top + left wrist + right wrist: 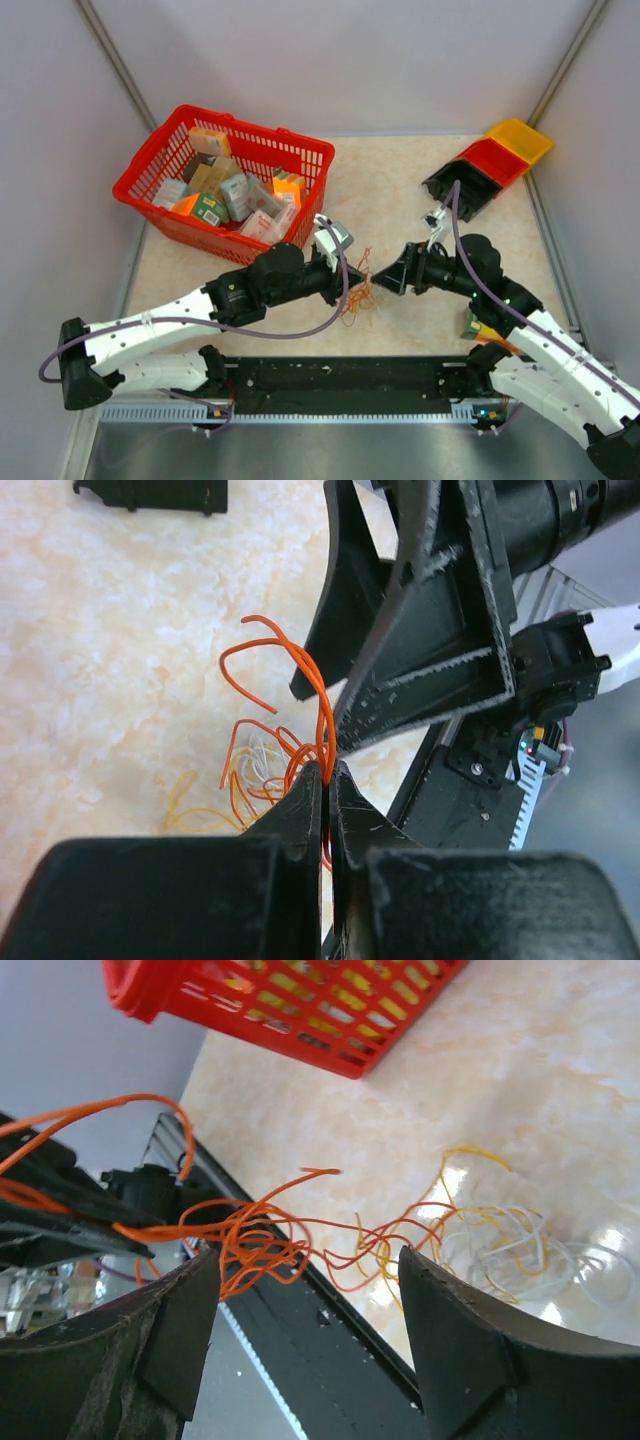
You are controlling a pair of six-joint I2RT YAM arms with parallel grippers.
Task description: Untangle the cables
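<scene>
Left gripper point(328, 775) clamps the tangled cables point(300, 685); right gripper point(310, 1260) jaws apart. Red basket point(180, 225) holds small cartons point(225, 190).

- The table point(400, 190) has a pale beige, marbled top — glossy enough to catch glare in the right wrist view.
- A red mesh basket point(190, 232) sits at its far left, full of small boxes.
- Black, red and yellow bins point(490, 165) lie in a row at the far right corner.
- The cables point(357, 298) — thin orange, yellow and whitish loops — rest partly on the near middle.
</scene>
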